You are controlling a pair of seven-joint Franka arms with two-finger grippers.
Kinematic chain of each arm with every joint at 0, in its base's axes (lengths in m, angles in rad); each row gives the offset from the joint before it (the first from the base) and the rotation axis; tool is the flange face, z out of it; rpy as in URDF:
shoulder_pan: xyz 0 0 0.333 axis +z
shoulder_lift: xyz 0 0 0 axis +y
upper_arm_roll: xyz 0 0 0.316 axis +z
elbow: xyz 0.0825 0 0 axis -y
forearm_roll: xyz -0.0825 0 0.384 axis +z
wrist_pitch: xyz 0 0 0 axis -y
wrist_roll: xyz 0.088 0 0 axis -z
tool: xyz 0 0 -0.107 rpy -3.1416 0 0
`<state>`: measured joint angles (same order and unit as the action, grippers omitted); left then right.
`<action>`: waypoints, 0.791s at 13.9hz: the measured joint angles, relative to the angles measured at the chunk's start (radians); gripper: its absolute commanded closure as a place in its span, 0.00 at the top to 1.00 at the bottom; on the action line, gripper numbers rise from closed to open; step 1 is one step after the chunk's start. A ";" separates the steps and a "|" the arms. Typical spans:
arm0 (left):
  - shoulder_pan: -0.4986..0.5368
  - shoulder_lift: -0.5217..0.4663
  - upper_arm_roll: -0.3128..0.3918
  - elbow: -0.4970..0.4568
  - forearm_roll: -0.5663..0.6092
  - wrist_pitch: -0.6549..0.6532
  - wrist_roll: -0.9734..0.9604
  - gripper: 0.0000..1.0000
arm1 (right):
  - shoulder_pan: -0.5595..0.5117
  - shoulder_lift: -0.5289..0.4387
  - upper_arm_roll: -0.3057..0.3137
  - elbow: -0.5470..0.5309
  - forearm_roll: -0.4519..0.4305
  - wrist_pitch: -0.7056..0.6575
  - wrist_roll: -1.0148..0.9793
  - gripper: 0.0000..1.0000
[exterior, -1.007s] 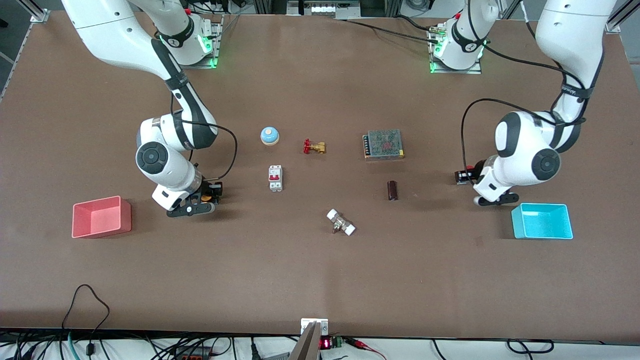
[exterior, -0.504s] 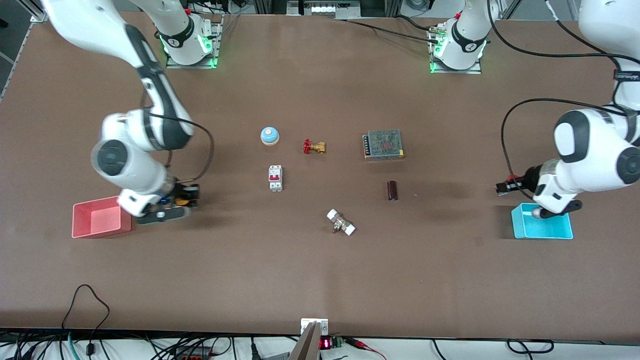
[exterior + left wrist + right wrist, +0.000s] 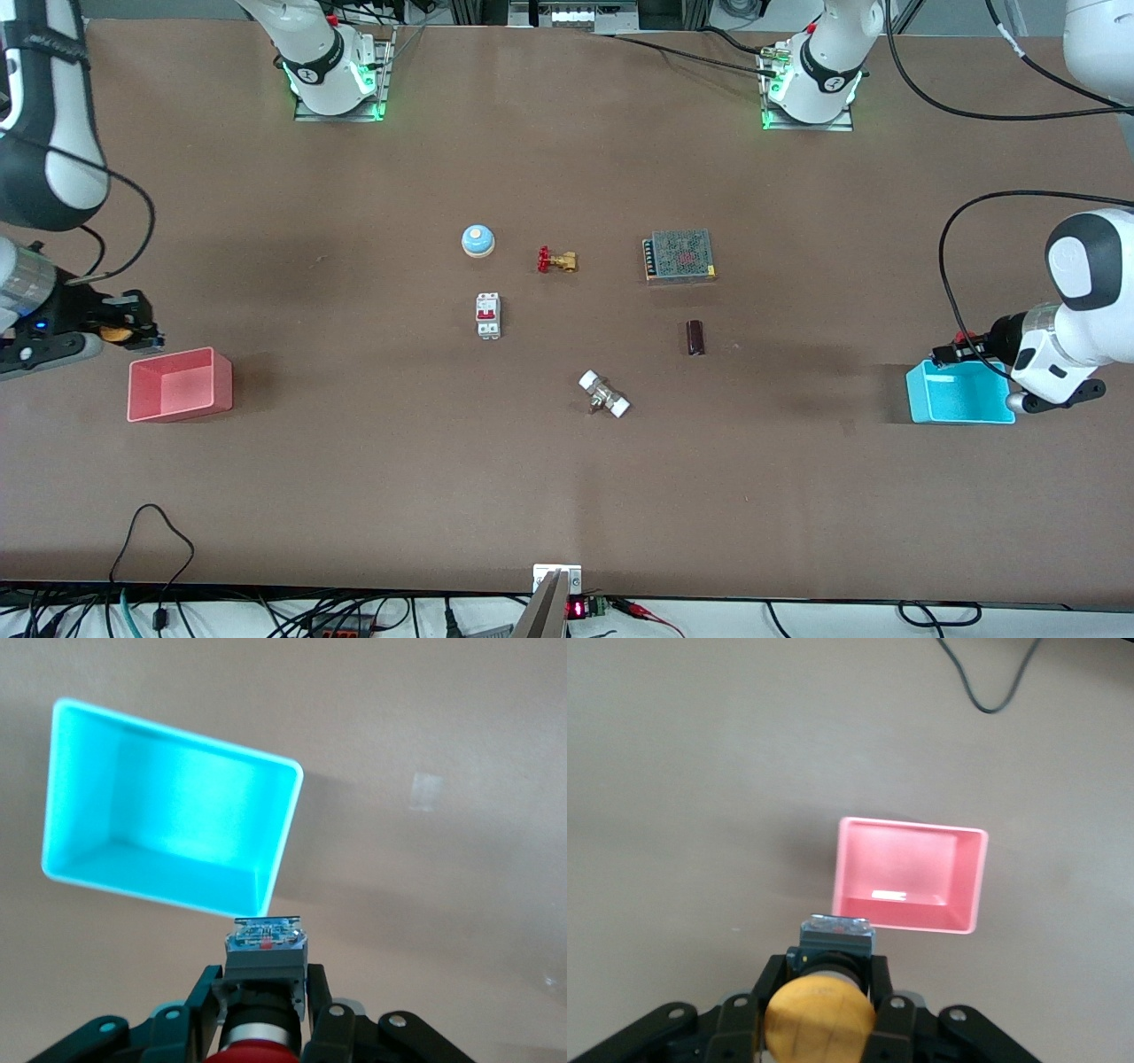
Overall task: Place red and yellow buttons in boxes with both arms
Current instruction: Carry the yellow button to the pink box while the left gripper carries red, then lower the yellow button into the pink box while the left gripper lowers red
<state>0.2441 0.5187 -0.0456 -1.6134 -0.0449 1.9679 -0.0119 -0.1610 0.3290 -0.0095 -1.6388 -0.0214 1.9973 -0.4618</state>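
My right gripper is shut on the yellow button and holds it in the air over the table, just off the pink-red box, toward the right arm's end. In the right wrist view the orange-yellow cap sits between the fingers of this gripper, with the box empty. My left gripper is shut on the red button over the cyan box's rim. In the left wrist view the red button sits in this gripper, by the empty cyan box.
In the middle of the table lie a blue dome bell, a brass valve with a red handle, a mesh-topped power supply, a white circuit breaker, a dark cylinder and a white-capped fitting.
Both arms swung outward with their buttons. The right gripper rose and passed from the pink box's centre side to its outer side. The left gripper moved to the cyan box's rim.
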 measured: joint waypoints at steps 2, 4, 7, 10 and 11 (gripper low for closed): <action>0.019 0.053 0.000 0.062 0.015 -0.018 0.049 0.32 | -0.043 0.058 -0.001 0.000 0.000 0.077 -0.052 0.27; 0.041 0.105 0.001 0.126 0.024 -0.031 0.108 0.32 | -0.062 0.122 -0.001 0.000 0.000 0.164 -0.067 0.28; 0.058 0.163 0.001 0.192 0.033 -0.035 0.180 0.32 | -0.069 0.197 0.000 0.001 0.007 0.255 -0.070 0.29; 0.058 0.210 0.001 0.232 0.049 -0.033 0.210 0.32 | -0.074 0.243 -0.001 0.000 0.068 0.275 -0.073 0.29; 0.058 0.223 0.001 0.238 0.049 -0.026 0.222 0.32 | -0.074 0.252 0.000 0.000 0.074 0.280 -0.073 0.29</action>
<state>0.3023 0.7414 -0.0447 -1.3755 0.0046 1.9422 0.2105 -0.2354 0.5809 -0.0098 -1.6386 0.0528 2.2777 -0.5351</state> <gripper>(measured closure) 0.568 0.577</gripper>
